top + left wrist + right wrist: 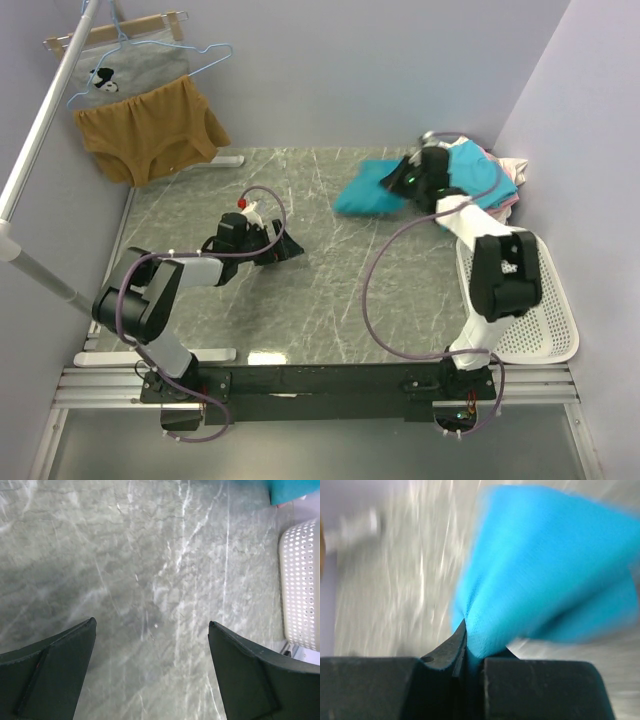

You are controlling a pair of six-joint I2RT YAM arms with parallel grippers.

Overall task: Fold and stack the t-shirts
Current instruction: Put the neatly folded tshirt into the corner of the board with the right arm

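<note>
Right wrist view: a fold of the teal t-shirt is pinched between the closed jaws of the right gripper — the rest is draped onto the table, beside the pile of other t-shirts at the far right corner. The left gripper is held wide open over the table's middle — well apart.

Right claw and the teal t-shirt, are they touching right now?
Touching. The right wrist view shows the right claw shut on a fold of the teal t-shirt, the cloth pinched between its jaws.
</note>
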